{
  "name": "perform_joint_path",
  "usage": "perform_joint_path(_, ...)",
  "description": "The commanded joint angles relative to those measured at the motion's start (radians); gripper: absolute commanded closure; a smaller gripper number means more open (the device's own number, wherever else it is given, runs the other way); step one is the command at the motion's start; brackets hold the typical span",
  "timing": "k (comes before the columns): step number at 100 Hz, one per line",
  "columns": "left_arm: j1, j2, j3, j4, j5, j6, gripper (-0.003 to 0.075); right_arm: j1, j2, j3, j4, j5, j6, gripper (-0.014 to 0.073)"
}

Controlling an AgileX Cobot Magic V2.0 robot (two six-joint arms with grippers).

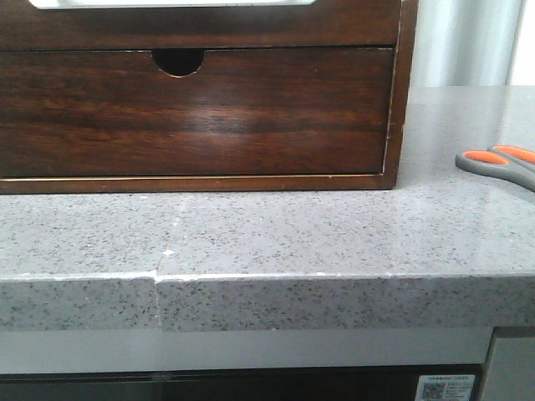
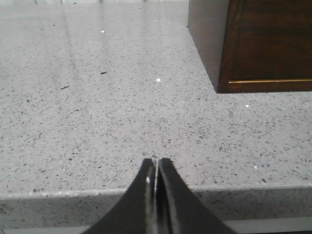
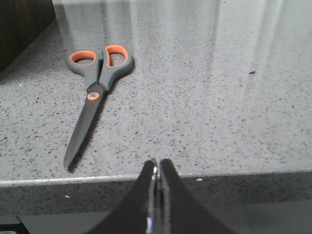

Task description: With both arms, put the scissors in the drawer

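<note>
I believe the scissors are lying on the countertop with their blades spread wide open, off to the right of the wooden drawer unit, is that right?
Not quite: the scissors lie on the countertop with their blades closed together, as the right wrist view shows. They are indeed to the right of the wooden drawer unit.

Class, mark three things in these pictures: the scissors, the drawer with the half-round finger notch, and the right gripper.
scissors (image 3: 100,73), right wrist view, on the grey handles just above the pivot.
drawer with the half-round notch (image 1: 201,117), front view, on the middle of its front panel.
right gripper (image 3: 157,165), right wrist view, between the closed fingertips.
</note>
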Motion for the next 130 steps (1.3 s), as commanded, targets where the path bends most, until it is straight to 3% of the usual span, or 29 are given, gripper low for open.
perform_joint_path(1,0.001,-0.029,0.019,-0.01,-0.075,-0.003,0.0742,-0.004,-0.024,0.029,-0.008,-0.022,-0.002,0.0641)
perform_joint_path(81,0.001,-0.029,0.019,-0.012,-0.113,-0.003,0.0742,-0.004,-0.024,0.029,-0.008,-0.031,-0.002,0.0641)
perform_joint_path(99,0.001,-0.029,0.019,-0.107,-0.12,-0.003,0.0742,-0.004,-0.022,0.029,-0.014,-0.054,-0.002,0.0641)
perform_joint_path(109,0.001,-0.029,0.019,-0.232,-0.142,-0.005,0.0742,-0.004,-0.022,0.029,-0.003,-0.1,-0.002,0.0641)
perform_joint_path(130,0.001,-0.029,0.019,-0.236,-0.283,-0.005,0.0742,-0.004,-0.022,0.029,0.014,-0.231,-0.002,0.0641)
